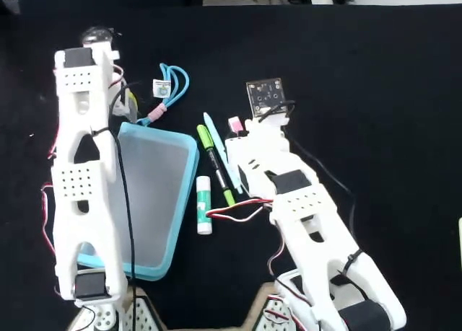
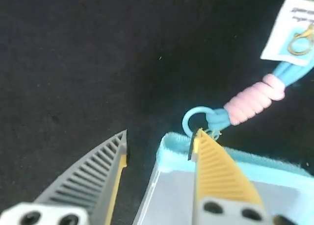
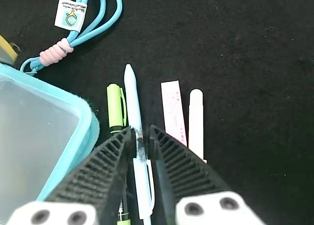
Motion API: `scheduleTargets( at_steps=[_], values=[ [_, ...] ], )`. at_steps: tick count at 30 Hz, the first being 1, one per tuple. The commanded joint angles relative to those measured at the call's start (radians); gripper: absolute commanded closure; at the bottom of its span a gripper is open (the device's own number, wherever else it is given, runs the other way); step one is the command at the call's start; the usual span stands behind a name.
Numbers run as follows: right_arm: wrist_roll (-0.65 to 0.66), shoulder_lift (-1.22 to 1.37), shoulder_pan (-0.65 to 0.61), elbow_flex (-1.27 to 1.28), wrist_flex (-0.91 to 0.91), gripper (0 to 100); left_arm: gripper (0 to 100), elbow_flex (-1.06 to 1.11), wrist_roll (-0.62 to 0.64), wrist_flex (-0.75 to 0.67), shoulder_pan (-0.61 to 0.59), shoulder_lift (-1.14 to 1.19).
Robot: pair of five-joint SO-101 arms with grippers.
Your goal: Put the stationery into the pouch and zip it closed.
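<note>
Black desk [image 1: 375, 93] carries the pouch [image 1: 155, 194], which lies flat beside the left arm, teal-edged with a frosted face. Loading looks barely begun. The right claw [image 3: 141, 141] is shut on nothing above the pale pen [image 3: 131, 97], just beside the green marker [image 3: 116, 105]. The left claw [image 2: 160, 137] stands apart, straddling the pouch's corner by the zip ring [image 2: 187, 121]. Next, I judge, the pen needs lifting clear and carrying to the pouch's mouth.

White perforated arms [image 1: 79, 187] carry black motors [image 1: 292, 181], red and black cables [image 1: 232, 213], ribbed jaws.
</note>
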Motion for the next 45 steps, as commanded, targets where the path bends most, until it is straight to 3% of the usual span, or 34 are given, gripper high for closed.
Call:
scheduleTargets(
  at_steps=[1,22,28,34,45],
  values=[
    [-0.003,-0.004,0.011,-0.007,-0.017,94.2,79,-0.038,0.012,-0.031,-0.012,0.018],
    [-0.003,-0.004,0.011,-0.007,-0.015,94.2,79,0.038,0.005,0.02,-0.093,-0.072],
    [-0.003,-0.004,0.011,-0.01,-0.015,94.2,90,0.259,-0.055,0.02,-0.073,-0.265],
    [-0.003,-0.004,0.012,-0.01,-0.015,94.2,78,0.453,-0.074,0.018,-0.047,-0.371],
    [-0.003,-0.005,0.014,-0.01,-0.015,94.2,79,0.371,-0.071,0.008,-0.111,-0.327]
  ],
)
